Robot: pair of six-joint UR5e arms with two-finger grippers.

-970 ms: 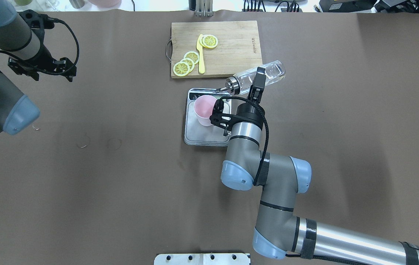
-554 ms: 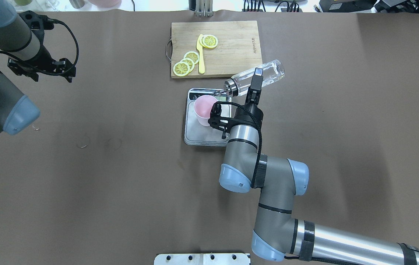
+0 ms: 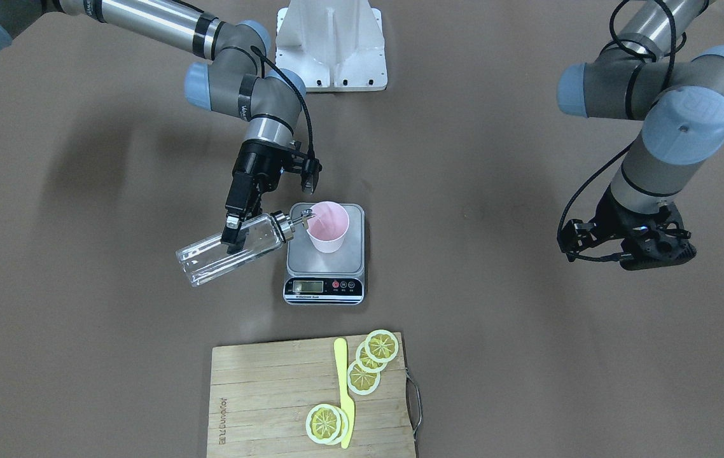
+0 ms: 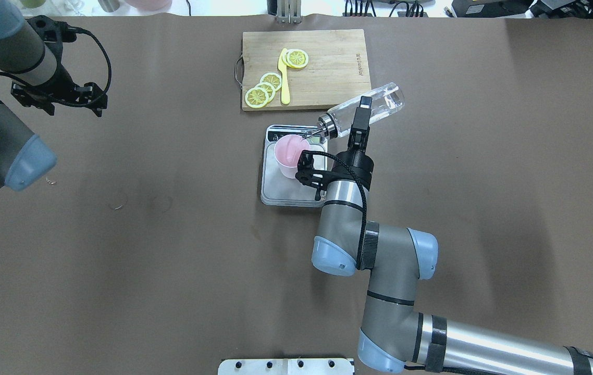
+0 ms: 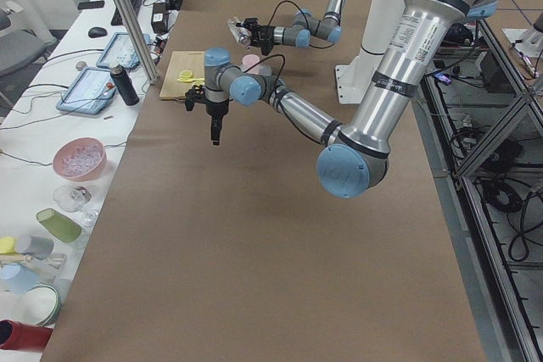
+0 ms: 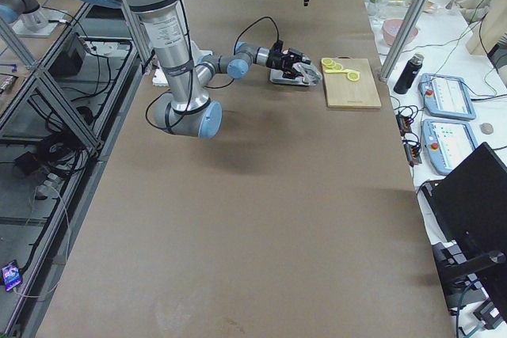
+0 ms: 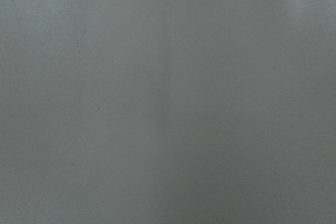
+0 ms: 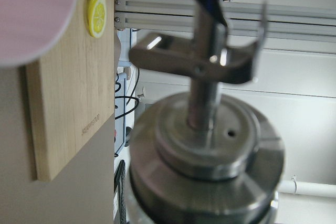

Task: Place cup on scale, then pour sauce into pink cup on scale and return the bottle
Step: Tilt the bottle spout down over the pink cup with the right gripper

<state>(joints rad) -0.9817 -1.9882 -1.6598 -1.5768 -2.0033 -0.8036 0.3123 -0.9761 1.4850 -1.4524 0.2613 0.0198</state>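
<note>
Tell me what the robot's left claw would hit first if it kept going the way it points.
Probably the brown table: the left gripper points straight down, and nothing shows beneath it, though height is unclear.

Overhead, front cams opposed, share scale point(image 4: 281, 190); left wrist cam prob. too close.

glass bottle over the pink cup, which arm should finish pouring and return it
Right. The right end effector grips the clear glass bottle, silver spout tilted at the pale pink cup's rim on the grey steel scale. The left end effector hangs far away.
</note>
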